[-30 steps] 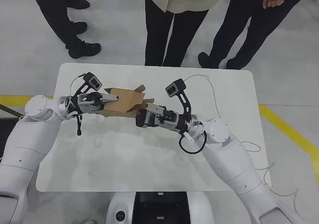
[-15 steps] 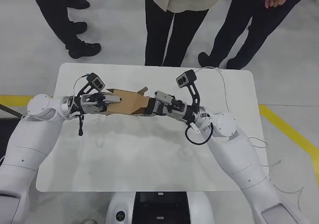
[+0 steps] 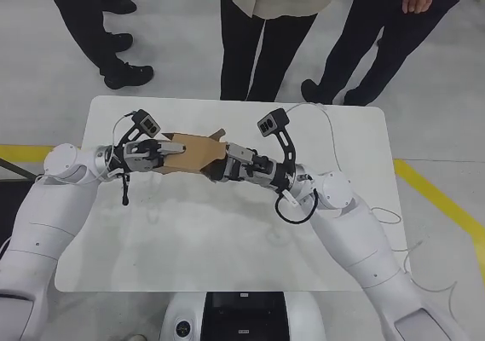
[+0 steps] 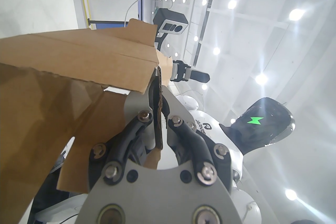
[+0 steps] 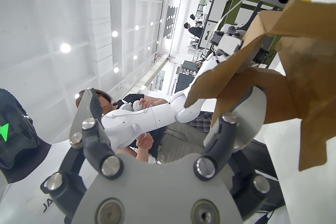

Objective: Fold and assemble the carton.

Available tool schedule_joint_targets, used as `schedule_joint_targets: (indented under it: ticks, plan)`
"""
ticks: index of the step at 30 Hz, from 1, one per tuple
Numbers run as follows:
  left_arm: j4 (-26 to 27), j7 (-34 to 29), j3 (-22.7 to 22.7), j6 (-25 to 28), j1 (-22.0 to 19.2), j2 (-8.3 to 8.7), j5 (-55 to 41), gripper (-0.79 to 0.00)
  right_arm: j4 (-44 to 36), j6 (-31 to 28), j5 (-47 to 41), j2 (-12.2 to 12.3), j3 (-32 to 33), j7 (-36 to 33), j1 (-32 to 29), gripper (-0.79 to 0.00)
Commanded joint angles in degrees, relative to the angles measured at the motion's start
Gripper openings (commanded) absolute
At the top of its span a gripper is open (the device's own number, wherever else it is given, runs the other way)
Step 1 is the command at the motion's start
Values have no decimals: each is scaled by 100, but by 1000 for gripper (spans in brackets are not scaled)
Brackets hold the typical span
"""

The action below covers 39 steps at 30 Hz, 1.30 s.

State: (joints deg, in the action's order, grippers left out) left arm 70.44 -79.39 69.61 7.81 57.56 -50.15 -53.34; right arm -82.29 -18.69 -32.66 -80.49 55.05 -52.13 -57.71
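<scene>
Two grippers meet at one brown corrugated cardboard carton (image 3: pixel 193 152), part folded with loose flaps. From my console it sits over the far half of the white rounded-corner surface (image 3: pixel 182 247), between the arms. I cannot tell whether its underside touches the surface.

On my left wrist view the left gripper (image 4: pixel 157 96) is clamped onto a thin edge of the carton (image 4: pixel 78 57). Both fingers (image 4: pixel 134 104) press flat against the cardboard sheet with no gap showing. A wide panel with a crease line runs away from that grip, and a darker flap lies beside it. From above, the left gripper (image 3: pixel 167 149) sits at the carton's left end.

On my right wrist view the right gripper (image 5: pixel 173 93) is spread wide, with nothing held between its fingers. One finger (image 5: pixel 89 107) is out in free air. The other is in plain view in front of the carton's cardboard, and I cannot tell whether the cardboard touches the finger. From above, the right gripper (image 3: pixel 219 169) sits at the carton's right end, against its near corner.

A thin white cable (image 3: pixel 331 124) loops over the far right part of the surface, well apart from the carton.
</scene>
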Motion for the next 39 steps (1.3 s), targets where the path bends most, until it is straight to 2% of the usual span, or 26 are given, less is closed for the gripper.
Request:
schedule_joint_targets:
  ticks: [1,21,39]
  plan:
    - [8,67,21,55,13,-8,44,-785,-70,13,11,2,-12,-7,-37,0]
    - [133,277,270,137,243,-81,-40,-785,-295,213,94,-77,-374,183,-97,0]
    - [64,-44,478,-172,281,-112,-114,-785,-37,66,72,-187,-545,361,40,0]
